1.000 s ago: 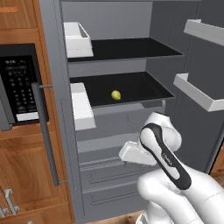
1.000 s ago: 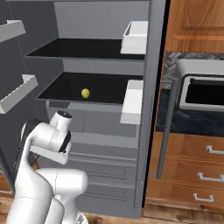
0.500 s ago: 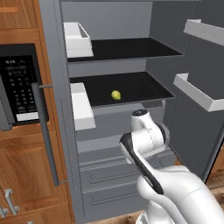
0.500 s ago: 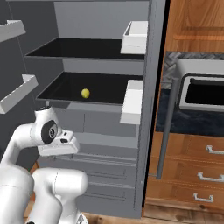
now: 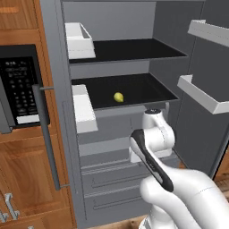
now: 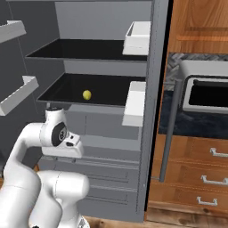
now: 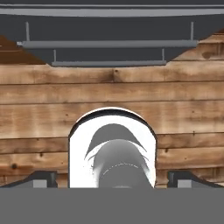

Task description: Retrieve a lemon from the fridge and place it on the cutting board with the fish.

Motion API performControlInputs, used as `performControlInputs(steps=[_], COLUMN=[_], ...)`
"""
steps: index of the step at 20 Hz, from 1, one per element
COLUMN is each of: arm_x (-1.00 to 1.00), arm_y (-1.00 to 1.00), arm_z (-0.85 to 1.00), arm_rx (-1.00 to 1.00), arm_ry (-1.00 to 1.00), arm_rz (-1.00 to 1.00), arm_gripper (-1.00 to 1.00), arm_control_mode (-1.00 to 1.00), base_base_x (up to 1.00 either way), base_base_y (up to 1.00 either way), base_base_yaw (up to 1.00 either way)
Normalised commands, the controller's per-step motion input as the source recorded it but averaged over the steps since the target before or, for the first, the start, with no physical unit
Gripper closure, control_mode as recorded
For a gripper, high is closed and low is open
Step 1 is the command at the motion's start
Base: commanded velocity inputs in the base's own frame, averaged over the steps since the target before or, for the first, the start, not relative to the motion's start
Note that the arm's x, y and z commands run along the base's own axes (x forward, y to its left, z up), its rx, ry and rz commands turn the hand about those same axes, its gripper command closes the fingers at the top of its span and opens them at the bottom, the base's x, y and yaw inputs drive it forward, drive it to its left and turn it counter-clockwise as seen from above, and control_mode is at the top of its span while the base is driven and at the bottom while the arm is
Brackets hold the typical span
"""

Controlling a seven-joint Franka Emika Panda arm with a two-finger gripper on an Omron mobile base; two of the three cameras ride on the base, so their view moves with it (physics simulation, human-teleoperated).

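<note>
While the gripper (image 7: pixel 112 177) points down at the floor planks, jaws spread wide and empty, the lemon (image 5: pixel 118 97) sits above it on the fridge (image 5: pixel 112 147) shelf. Swinging up could clip the shelf lip.

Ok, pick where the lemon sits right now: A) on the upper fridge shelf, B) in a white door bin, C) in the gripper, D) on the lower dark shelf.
D: the lemon lies alone on the lower dark shelf of the open fridge, apart from the white door bins.
</note>
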Motion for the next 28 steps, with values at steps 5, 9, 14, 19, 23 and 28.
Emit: performControlInputs(steps=[5, 9, 14, 19, 23, 28], arm_x=[-0.04, -0.04, 0.0, 0.0, 0.04, 0.0], arm_y=[-0.18, 0.0, 0.0, 0.0, 0.0, 0.0], arm_z=[-0.08, -0.08, 0.0, 0.0, 0.0, 0.0], arm_rx=[0.13, 0.0, 0.0, 0.0, 0.0, 0.0], arm_ry=[-0.12, -0.11, 0.0, 0.0, 0.0, 0.0], arm_rz=[-0.06, 0.0, 0.0, 0.0, 0.0, 0.0], arm_gripper=[-1.0, -1.0, -1.0, -1.0, -1.0, -1.0], arm_control_mode=[-1.0, -1.0, -1.0, -1.0, 1.0, 1.0], base_base_x=[0.0, 0.0, 0.0, 0.0, 0.09, 0.45], base_base_y=[0.0, 0.0, 0.0, 0.0, 0.0, 0.0], base_base_yaw=[0.0, 0.0, 0.0, 0.0, 0.0, 0.03])
